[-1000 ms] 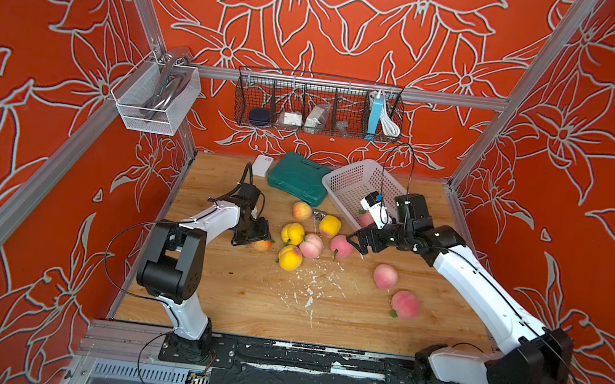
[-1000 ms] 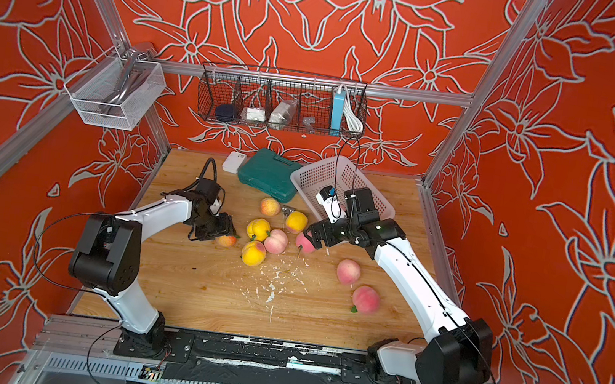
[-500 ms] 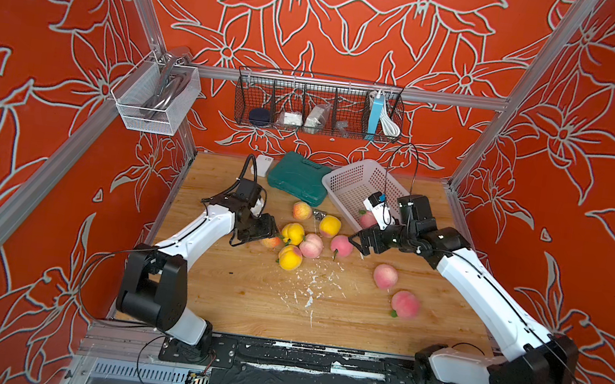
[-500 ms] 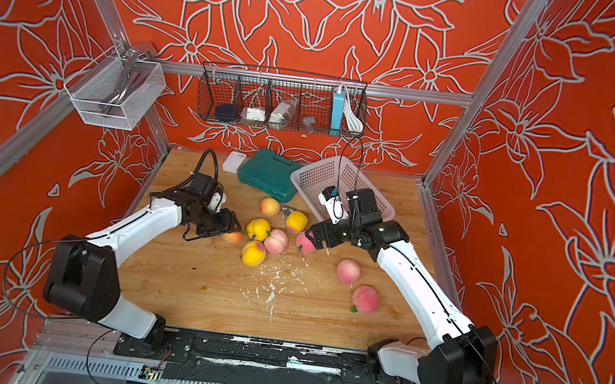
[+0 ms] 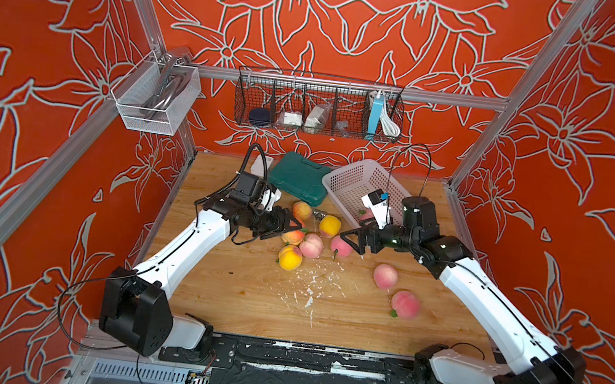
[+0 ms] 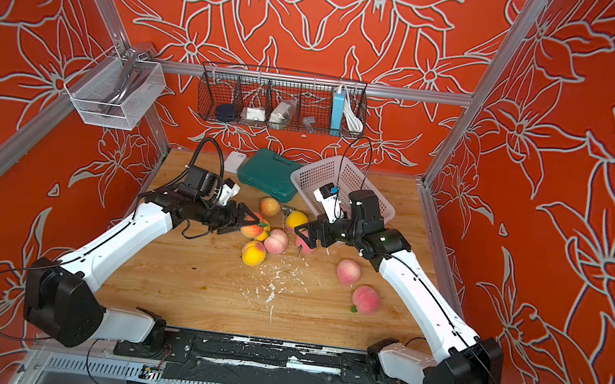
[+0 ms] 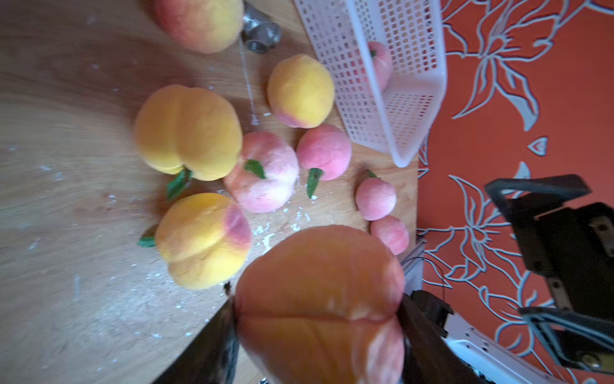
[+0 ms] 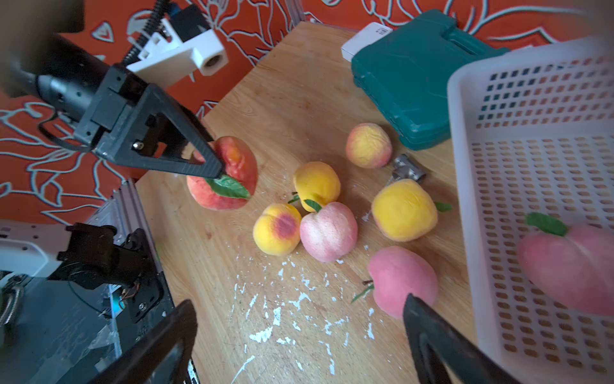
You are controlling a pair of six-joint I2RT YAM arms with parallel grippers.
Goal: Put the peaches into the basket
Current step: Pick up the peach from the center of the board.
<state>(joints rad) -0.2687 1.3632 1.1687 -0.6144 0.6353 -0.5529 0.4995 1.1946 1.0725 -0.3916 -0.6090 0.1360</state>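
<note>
My left gripper (image 5: pixel 286 225) is shut on an orange-red peach (image 7: pixel 319 299) with a green leaf, held at the left side of a cluster of peaches; the held peach (image 8: pixel 232 166) also shows in the right wrist view. Loose on the wood lie a yellow peach (image 5: pixel 329 225), a pale pink one (image 5: pixel 311 245) and several more. My right gripper (image 5: pixel 350 243) stands open, with nothing between its fingers, beside a pink peach (image 8: pixel 398 279). The pale perforated basket (image 5: pixel 343 181) stands behind it, tilted, with one pink peach (image 8: pixel 571 266) inside.
A green case (image 5: pixel 297 178) and a small white box (image 5: pixel 261 161) lie at the back of the wooden table (image 5: pixel 244 305), left of the basket. A small metal part (image 5: pixel 319 214) sits among the peaches. Two pink peaches (image 5: pixel 385 276) lie nearer the front right. White flecks dot the middle.
My left arm has swung to the right, carrying the orange-red peach from the table's left side towards the cluster. The right gripper has stayed open and almost still.
</note>
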